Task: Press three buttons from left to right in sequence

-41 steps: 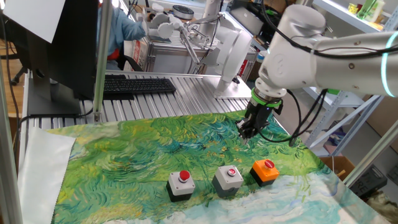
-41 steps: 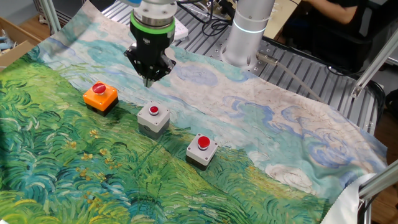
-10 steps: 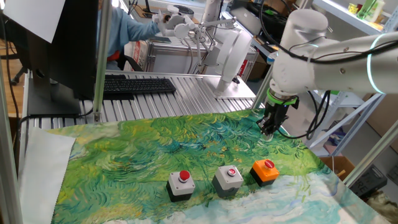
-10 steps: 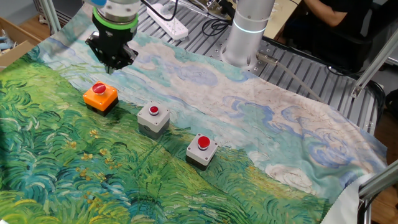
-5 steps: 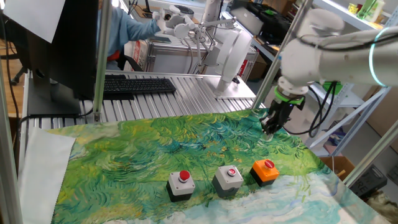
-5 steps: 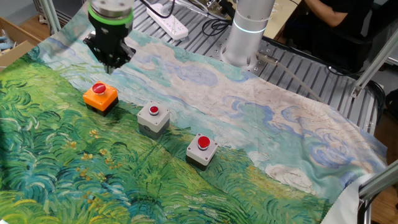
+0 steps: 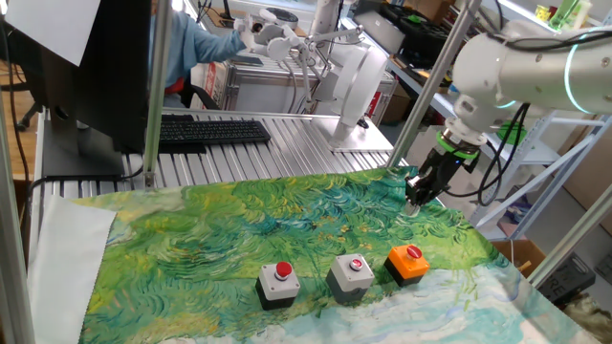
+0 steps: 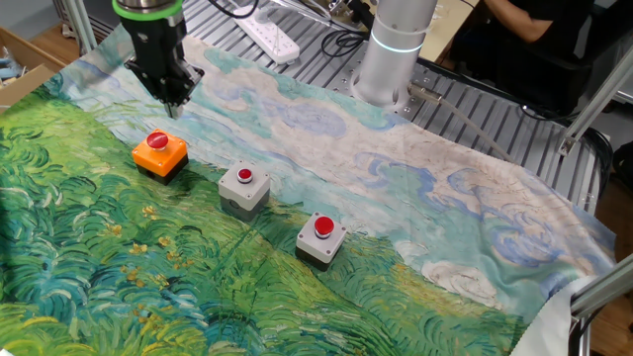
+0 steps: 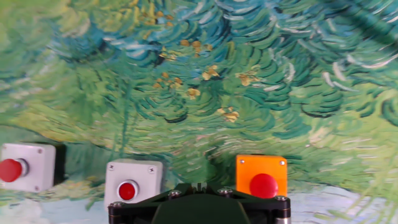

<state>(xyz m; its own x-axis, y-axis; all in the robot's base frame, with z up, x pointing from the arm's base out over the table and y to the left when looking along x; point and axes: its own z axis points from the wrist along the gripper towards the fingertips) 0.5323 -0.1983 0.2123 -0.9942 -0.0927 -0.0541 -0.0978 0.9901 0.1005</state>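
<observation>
The closed gripper (image 8: 174,103) is poised above the cloth; the orange button (image 8: 160,153) lies just at its 6 o'clock.

- A painted cloth (image 7: 239,239) of green and blue swirls covers the tabletop (image 7: 287,134).
- A black keyboard (image 7: 212,131) lies behind it.
- A white power strip (image 8: 259,38) rests on the metal slats.
</observation>
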